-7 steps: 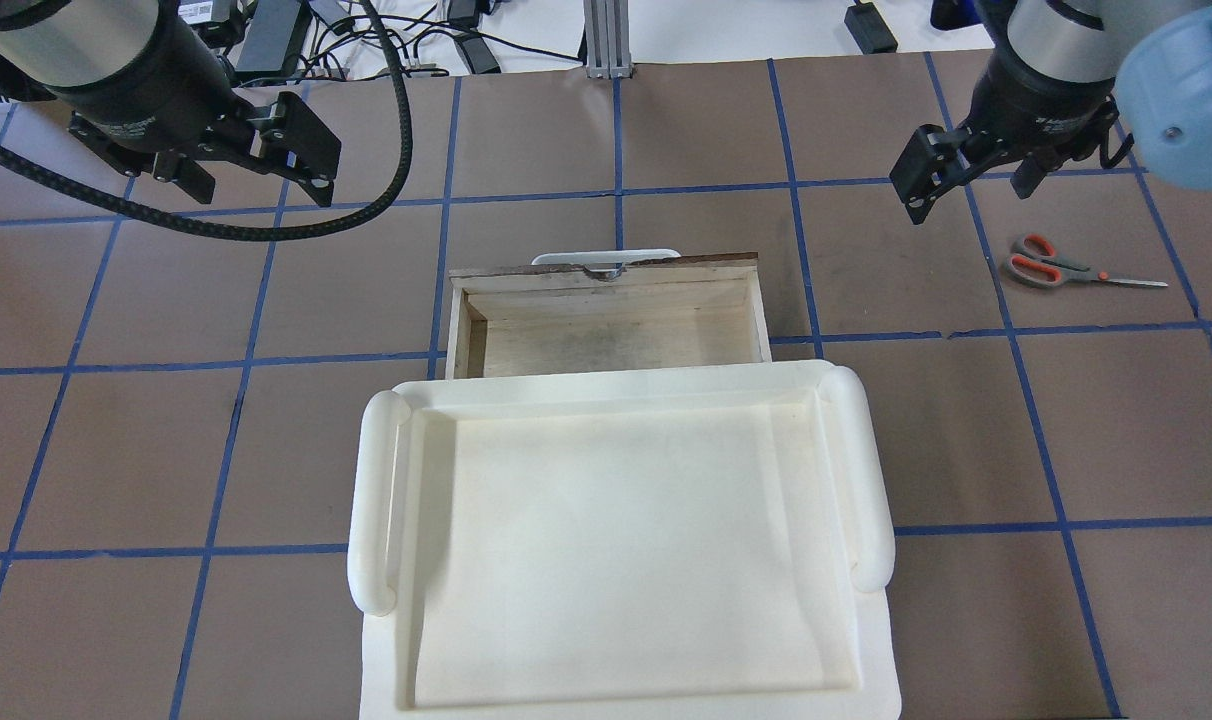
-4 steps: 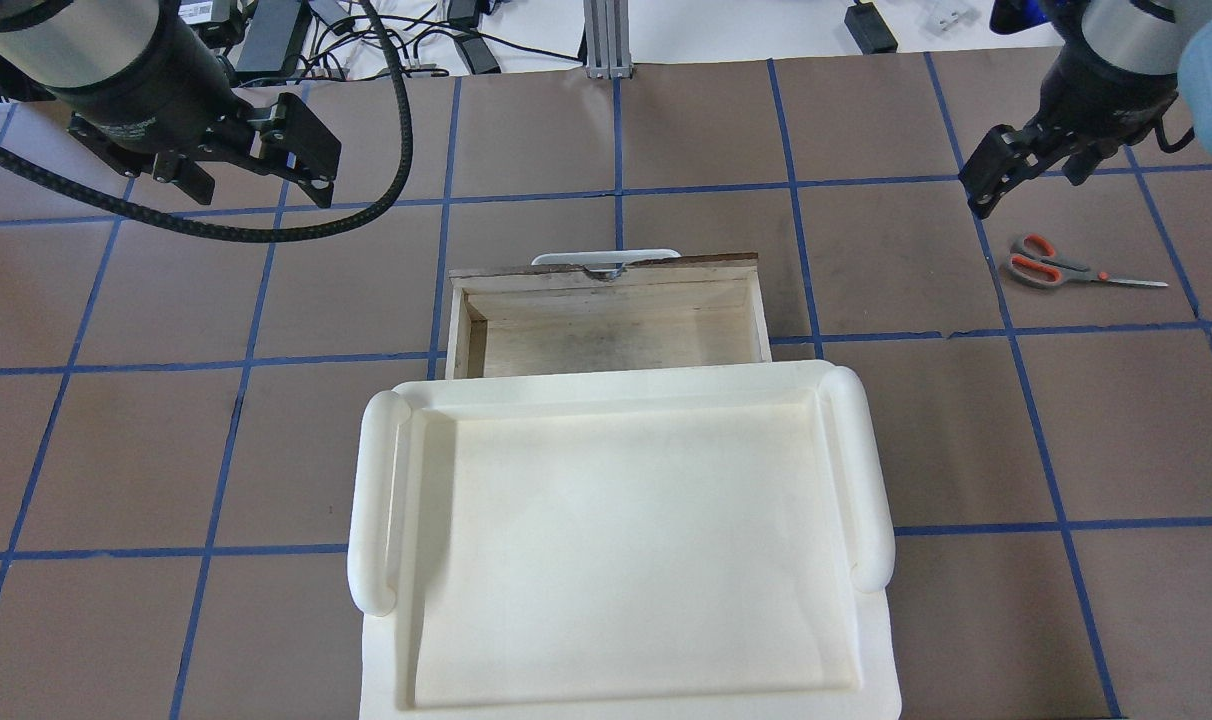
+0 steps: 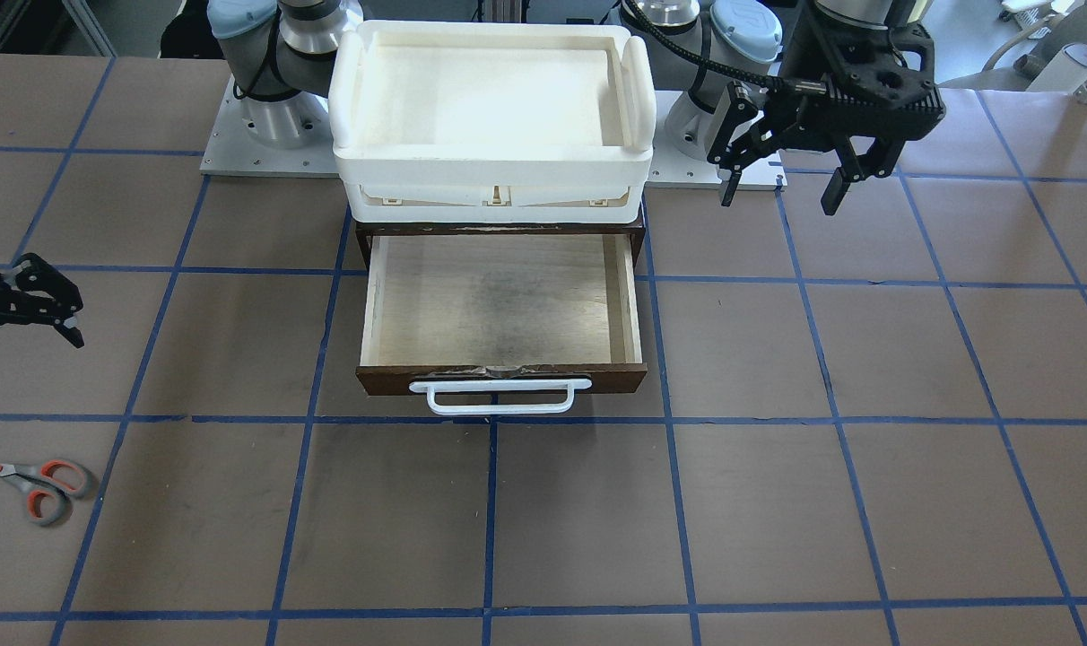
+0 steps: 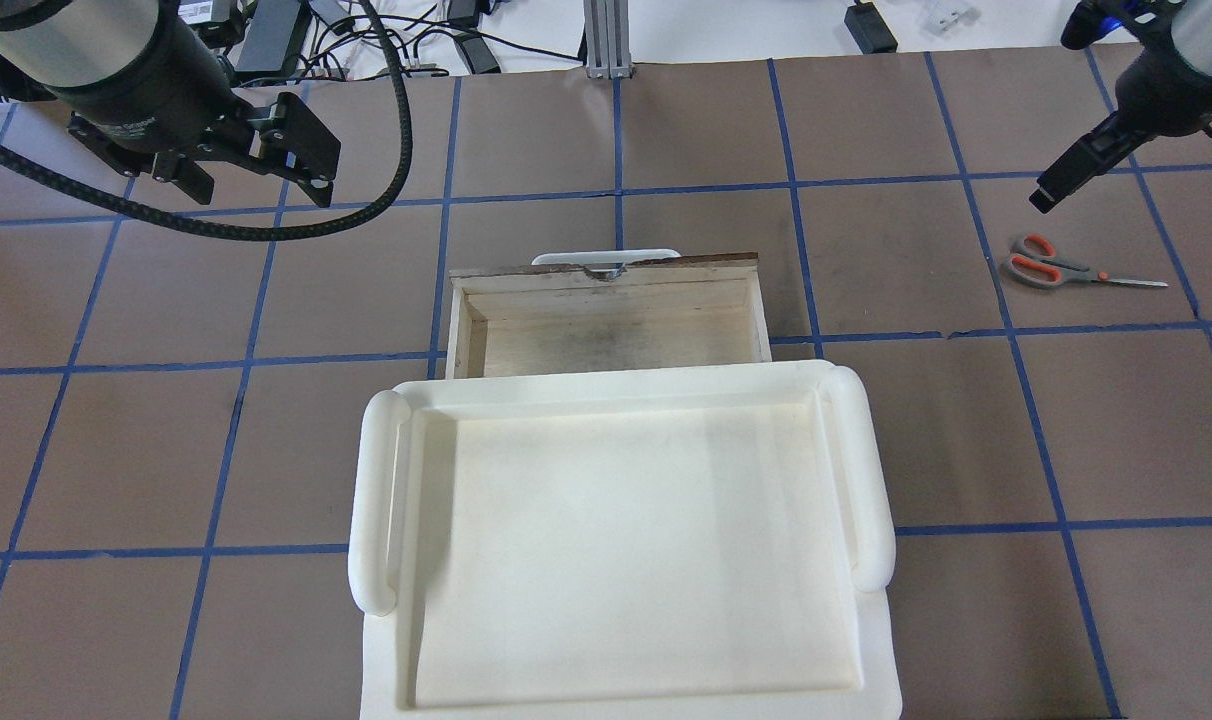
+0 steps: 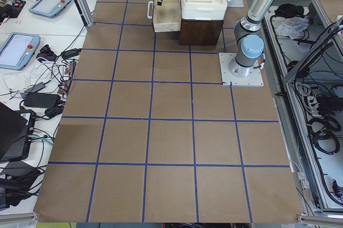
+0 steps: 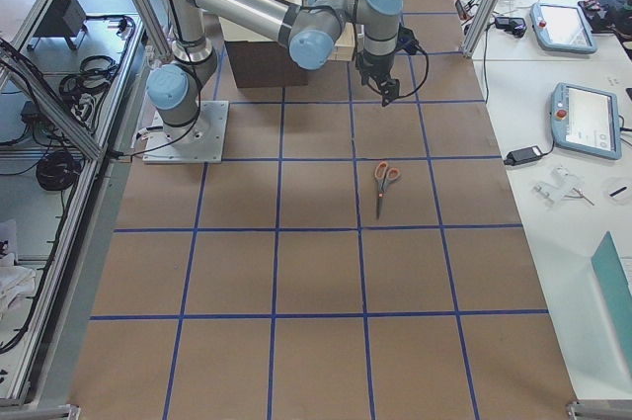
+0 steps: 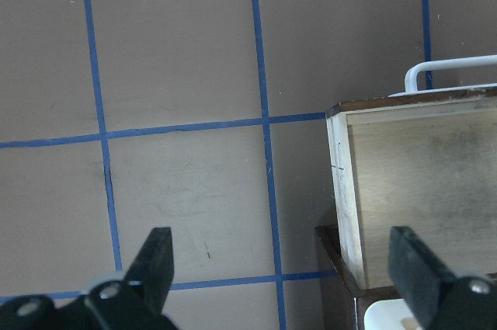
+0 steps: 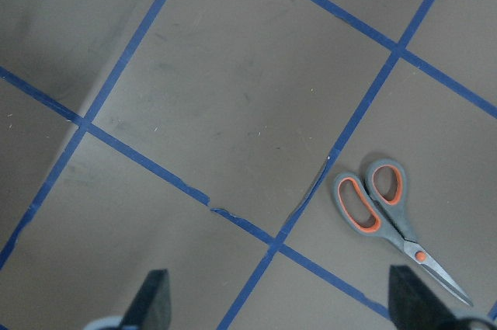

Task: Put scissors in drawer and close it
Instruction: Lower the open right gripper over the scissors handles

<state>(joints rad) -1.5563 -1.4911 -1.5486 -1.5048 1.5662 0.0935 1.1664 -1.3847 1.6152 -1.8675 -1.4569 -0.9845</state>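
Scissors [image 4: 1054,268] are lying well apart from the pulled-out drawer [image 3: 499,301] – right gripper [image 8: 279,291] is hovering near them, fingers spread. Left gripper [image 3: 781,190] is hanging spread too.

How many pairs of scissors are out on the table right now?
1. The scissors lie flat on the table, off to the robot's right of the open drawer. None shows inside the drawer or the white tray above it.

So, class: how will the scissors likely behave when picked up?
The scissors lie flat on the table, so probably won't roll but offer little height to pinch. Metal blades suggest stiffness; gripped at one end, they may swing.
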